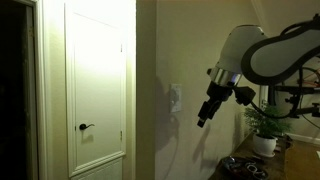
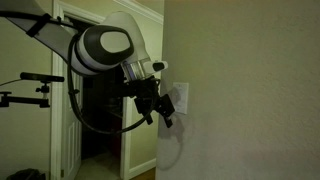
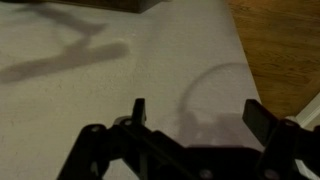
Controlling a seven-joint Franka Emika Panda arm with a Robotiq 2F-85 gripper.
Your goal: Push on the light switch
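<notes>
Gripper (image 3: 197,120) spread, 2 fingers (image 3: 138,110) apart, holding nothing, close to bare wall (image 3: 110,70). Switch (image 2: 179,98) is on the wall just beside the gripper in both exterior views, absent from wrist view. Risk: spread fingers straddle the plate or land on wall beside it, so no press; dim light makes aiming harder. Nothing blocks the path. Farther off: plant (image 1: 265,122), door (image 1: 97,80), handle (image 1: 86,127), well apart.
</notes>
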